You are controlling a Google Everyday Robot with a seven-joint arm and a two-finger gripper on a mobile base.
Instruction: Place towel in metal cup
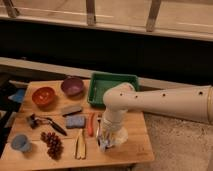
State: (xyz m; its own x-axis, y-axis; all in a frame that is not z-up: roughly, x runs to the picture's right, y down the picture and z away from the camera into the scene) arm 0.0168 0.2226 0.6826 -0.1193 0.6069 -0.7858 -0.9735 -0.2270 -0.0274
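1. The white arm point(165, 102) is seen reaching in from the right over the wooden table point(135, 145), its wrist turned down toward the table's front half.
2. The gripper point(106, 141) is found low over the table, just right of the carrot point(91, 124).
3. A pale, crumpled shape, taken to be the towel point(118, 137), is seen bunched right against the gripper, at and just beside its tip.
4. Whether the towel is clamped cannot be told, as the tip is hidden by the wrist and the cloth.
5. The metal cup cannot be made out.
6. Further left are seen the blue sponge point(76, 121), grapes point(52, 144), banana point(80, 146) and blue cup point(20, 143); behind lie the orange bowl point(43, 96), purple bowl point(72, 86) and green tray point(100, 82).
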